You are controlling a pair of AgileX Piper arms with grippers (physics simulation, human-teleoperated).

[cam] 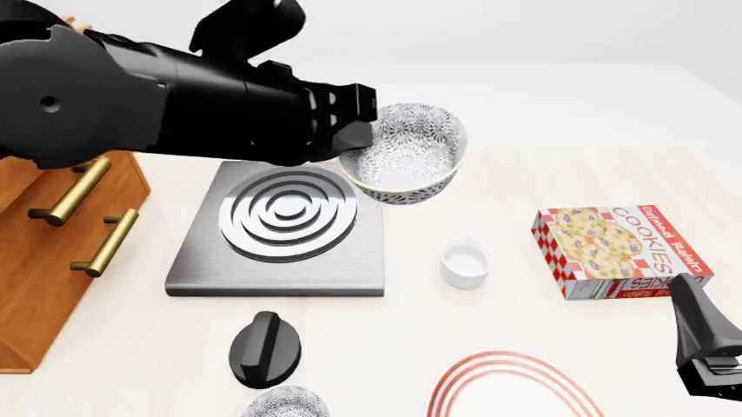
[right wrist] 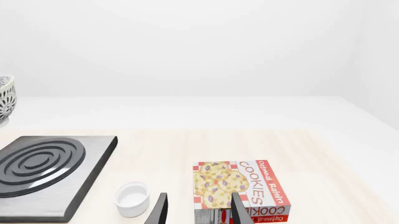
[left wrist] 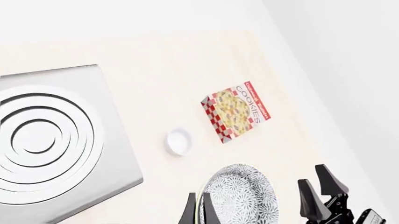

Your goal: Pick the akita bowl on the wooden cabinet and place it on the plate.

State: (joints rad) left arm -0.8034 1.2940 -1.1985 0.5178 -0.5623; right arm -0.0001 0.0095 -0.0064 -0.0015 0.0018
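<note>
The akita bowl (cam: 404, 156) hangs tilted in the air above the far right corner of the stove plate, well clear of the wooden cabinet (cam: 47, 261). My left gripper (cam: 351, 142) is shut on its rim. In the left wrist view the two fingers of that gripper (left wrist: 198, 212) pinch the bowl's (left wrist: 244, 196) wall. The bowl's edge (right wrist: 5, 100) also shows in the right wrist view. The plate (cam: 464, 372), white with red rings, lies at the near edge, partly cut off. My right gripper (cam: 698, 323) hovers open near the plate's right side, with nothing between its fingers (right wrist: 199, 212).
A grey stove plate (cam: 284, 226) with a black knob (cam: 264, 347) lies left of centre. A white ramekin (cam: 464, 263) and a cookies box (cam: 620, 250) sit beyond the plate. A second patterned bowl (cam: 284, 404) rests at the near edge.
</note>
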